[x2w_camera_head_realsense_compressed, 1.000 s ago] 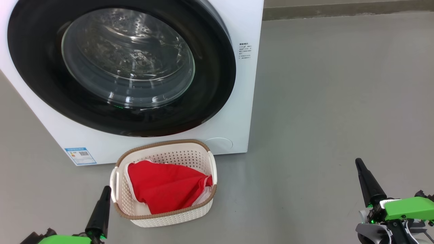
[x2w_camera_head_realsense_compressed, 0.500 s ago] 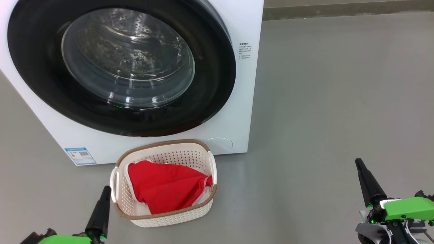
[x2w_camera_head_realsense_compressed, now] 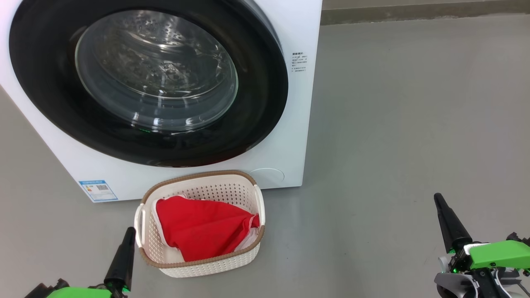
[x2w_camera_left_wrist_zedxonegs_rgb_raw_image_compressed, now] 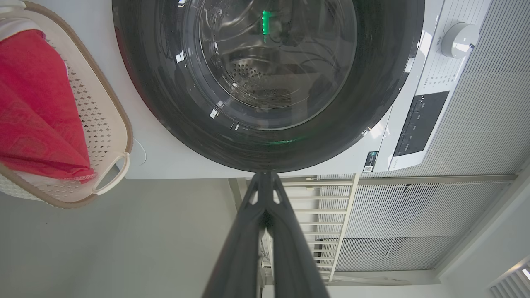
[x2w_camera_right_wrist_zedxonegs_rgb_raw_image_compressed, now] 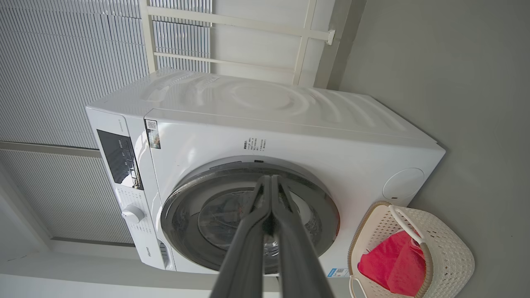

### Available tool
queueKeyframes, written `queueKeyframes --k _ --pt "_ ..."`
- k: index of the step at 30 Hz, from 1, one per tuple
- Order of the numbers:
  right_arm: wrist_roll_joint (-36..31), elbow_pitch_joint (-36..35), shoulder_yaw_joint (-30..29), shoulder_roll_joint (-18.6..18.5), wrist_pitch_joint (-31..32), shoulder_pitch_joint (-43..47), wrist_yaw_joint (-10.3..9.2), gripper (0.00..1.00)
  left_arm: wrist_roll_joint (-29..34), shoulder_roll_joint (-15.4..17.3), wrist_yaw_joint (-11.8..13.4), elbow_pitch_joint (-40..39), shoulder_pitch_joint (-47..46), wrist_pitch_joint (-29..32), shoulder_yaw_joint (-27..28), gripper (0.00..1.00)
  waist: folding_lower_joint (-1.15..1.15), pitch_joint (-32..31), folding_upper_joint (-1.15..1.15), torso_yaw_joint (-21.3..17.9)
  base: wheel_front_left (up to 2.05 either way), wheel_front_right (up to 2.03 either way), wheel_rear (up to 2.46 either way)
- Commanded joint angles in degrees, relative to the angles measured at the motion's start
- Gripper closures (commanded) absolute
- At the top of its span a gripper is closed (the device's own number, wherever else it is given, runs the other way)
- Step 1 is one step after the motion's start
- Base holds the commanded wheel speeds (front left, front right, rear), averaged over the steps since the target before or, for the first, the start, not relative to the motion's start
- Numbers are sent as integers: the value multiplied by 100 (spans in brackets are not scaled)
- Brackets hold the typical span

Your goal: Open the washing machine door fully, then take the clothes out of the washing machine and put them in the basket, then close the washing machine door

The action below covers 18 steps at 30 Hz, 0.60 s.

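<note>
status: task appearing finished | washing machine door (x2w_camera_head_realsense_compressed: 157, 70) sitting closed | clothes (x2w_camera_head_realsense_compressed: 203, 229) lying inside basket (x2w_camera_head_realsense_compressed: 198, 174) on floor (x2w_camera_head_realsense_compressed: 393, 124) beside washing machine (x2w_camera_head_realsense_compressed: 299, 124) | left jaws, right jaws pressing together, holding nothing

A laundry or utility corner, likely of a home, is suggested. A white front-loading washing machine (x2w_camera_right_wrist_zedxonegs_rgb_raw_image_compressed: 290, 124) is set on a bare grey floor (x2w_camera_head_realsense_compressed: 414, 124), with a small basket (x2w_camera_head_realsense_compressed: 207, 269) of red clothes (x2w_camera_head_realsense_compressed: 198, 231) placed in front of it. Ribbed pale wall panels (x2w_camera_right_wrist_zedxonegs_rgb_raw_image_compressed: 62, 62) and a white railing (x2w_camera_right_wrist_zedxonegs_rgb_raw_image_compressed: 248, 23) are seen behind.
</note>
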Motion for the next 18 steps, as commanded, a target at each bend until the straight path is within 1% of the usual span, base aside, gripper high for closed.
queueKeyframes --k 1,18 --pt "39 -177 85 -78 33 -240 -3 100 -40 106 -41 -115 -223 43 154 100 0 0 0 0 0 0 0" --pt "39 -177 85 -78 33 -240 -3 100 -41 106 -41 -115 -223 43 153 100 0 0 0 0 0 0 0"
